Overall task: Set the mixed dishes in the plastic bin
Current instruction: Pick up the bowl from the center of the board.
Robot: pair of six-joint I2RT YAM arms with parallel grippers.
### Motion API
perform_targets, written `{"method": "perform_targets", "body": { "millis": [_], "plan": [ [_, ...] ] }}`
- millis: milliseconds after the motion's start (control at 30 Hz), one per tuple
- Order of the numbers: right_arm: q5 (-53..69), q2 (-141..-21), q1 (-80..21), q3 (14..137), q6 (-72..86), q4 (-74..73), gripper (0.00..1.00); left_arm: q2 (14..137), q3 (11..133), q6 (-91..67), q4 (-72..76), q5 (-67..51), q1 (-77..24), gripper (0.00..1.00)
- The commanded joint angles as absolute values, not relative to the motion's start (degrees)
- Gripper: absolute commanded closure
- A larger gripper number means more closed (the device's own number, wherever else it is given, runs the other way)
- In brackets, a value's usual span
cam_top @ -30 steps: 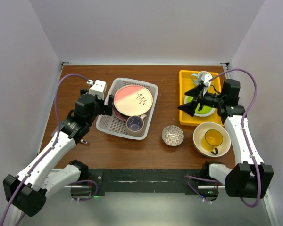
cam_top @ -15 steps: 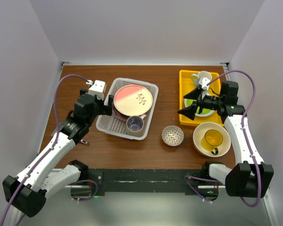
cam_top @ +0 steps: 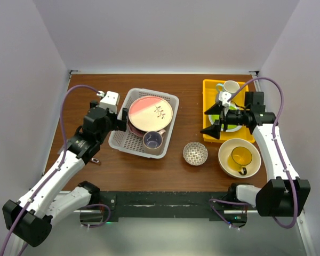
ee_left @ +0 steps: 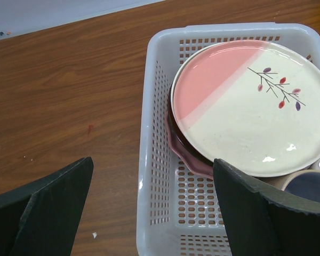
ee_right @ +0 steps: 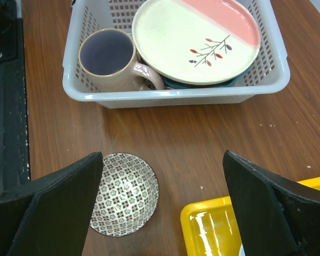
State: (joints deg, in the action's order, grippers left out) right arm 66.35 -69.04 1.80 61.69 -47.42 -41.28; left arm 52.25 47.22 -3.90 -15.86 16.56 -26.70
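As the overhead camera shows it, the plastic bin point(cam_top: 149, 90) sits left of centre on the brown surface point(cam_top: 90, 88), holding a pink-and-cream plate point(cam_top: 150, 112) on a stack, with a beige mug point(cam_top: 153, 140) at its near end. The left pincer point(cam_top: 122, 119) hangs wide open and empty at the bin's left wall. The right pincer point(cam_top: 212, 121), equally wide and empty, hovers over the left edge of the yellow tray point(cam_top: 208, 85), which carries a white mug point(cam_top: 230, 87). Near the tray stand the small patterned bowl point(cam_top: 195, 153) and, to its right, the large cream bowl point(cam_top: 226, 162) with a yellow mug point(cam_top: 241, 157) inside. In the left wrist view the fingers point(ee_left: 48, 208) straddle the bin's left wall, and a dark pink plate point(ee_left: 181, 154) shows beneath the top plate. In the right wrist view the spread fingers point(ee_right: 266, 213) frame the patterned bowl, the tray's corner and the bin beyond, where a blue-edged plate point(ee_right: 202, 84) peeks from under the stack.
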Motion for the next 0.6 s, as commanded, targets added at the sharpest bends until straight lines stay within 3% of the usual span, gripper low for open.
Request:
{"method": "perform_targets", "body": {
  "millis": [0, 567],
  "plan": [
    [65.3, -69.78, 0.88, 64.78, -54.48, -46.23, 0.02, 51.24, 47.29, -4.75, -13.1, 17.23, -26.37, 0.0],
    [56.43, -70.57, -7.12, 64.69, -64.16, -51.07, 0.02, 50.54, 46.93, -4.75, -13.18, 17.49, -26.37, 0.0]
  ]
}}
